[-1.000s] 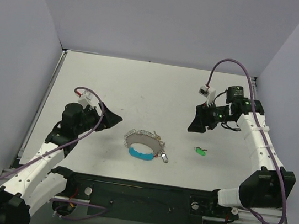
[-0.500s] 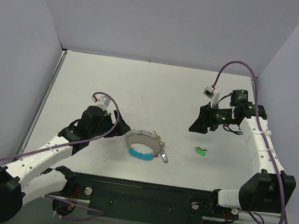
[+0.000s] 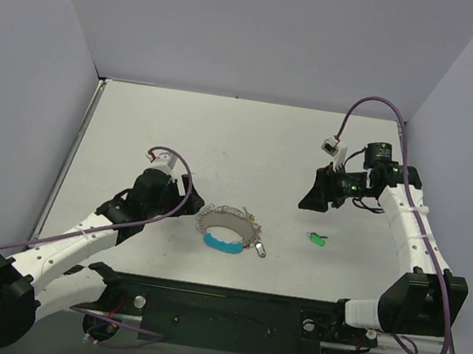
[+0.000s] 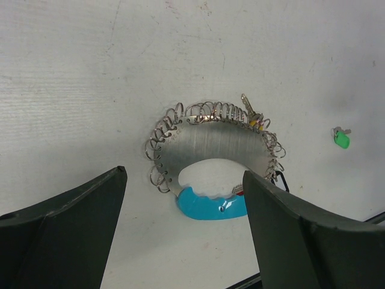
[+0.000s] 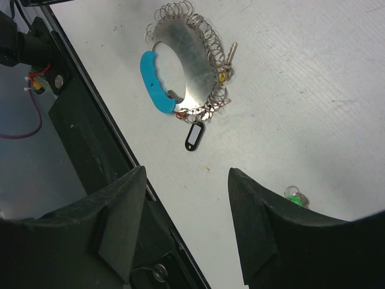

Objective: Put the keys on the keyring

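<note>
The keyring [image 3: 228, 226] lies flat on the table, a silvery crescent plate edged with wire loops and closed by a light-blue segment [image 3: 222, 244]. It shows in the left wrist view [image 4: 210, 141] and the right wrist view [image 5: 187, 57]. It carries a silver key [image 4: 246, 108], a yellowish head [image 5: 222, 75] and a red one [image 5: 180, 114]. A green key [image 3: 317, 238] lies alone to its right, also in both wrist views [image 4: 341, 139] [image 5: 295, 197]. My left gripper [image 3: 192, 202] [image 4: 183, 180] is open and empty just left of the ring. My right gripper [image 3: 308, 198] [image 5: 186, 174] is open and empty, above and behind the green key.
A black-framed tag [image 5: 194, 136] hangs off the ring's near right side [image 3: 259, 249]. The black base rail [image 3: 219, 302] runs along the table's near edge. Grey walls enclose the table on three sides.
My left arm has lowered its open gripper beside the keyring. My right gripper has barely moved. Keyring and green key have not moved.
</note>
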Available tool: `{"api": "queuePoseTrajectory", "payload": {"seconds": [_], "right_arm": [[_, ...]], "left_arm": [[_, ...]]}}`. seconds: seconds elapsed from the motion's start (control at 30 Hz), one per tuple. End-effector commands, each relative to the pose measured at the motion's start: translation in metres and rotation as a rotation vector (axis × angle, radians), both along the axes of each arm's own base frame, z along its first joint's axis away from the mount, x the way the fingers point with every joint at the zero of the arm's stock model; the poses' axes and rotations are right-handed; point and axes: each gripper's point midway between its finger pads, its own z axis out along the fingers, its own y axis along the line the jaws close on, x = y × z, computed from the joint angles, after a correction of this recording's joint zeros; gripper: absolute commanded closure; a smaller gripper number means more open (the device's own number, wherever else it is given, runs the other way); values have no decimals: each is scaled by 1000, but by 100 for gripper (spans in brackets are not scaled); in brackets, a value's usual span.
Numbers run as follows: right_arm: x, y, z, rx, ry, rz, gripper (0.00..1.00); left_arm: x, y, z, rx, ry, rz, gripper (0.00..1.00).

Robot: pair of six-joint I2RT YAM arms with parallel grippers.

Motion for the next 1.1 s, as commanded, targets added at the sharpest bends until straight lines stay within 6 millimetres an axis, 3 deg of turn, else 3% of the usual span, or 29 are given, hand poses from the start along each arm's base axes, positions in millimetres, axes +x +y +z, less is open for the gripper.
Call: {"api": "queuePoseTrajectory", "payload": {"seconds": [0.0,0.5,0.53,0.73,0.87,1.03,1.07], "right_arm": [[-3,2,-1,18,0,19,48],[-4,2,-2,16,1,23,48],[-4,2,-3,16,4,23,48],[-4,1,-4,9,4,22,48],[-5,1,-4,9,6,26,48],[-5,2,-5,9,7,32,48],[-5,1,-5,9,10,31,48]], "left_arm": [[9,-7,19,-32,-79,-13,12],[7,-23,14,-112,-58,-58,12],[11,-30,22,-143,-88,-81,12],[23,-38,8,-130,-54,-95,14],[34,-37,-13,-57,-5,-94,21],[48,-45,-21,-3,27,-125,39],[48,-45,-30,26,52,-136,42]]}}
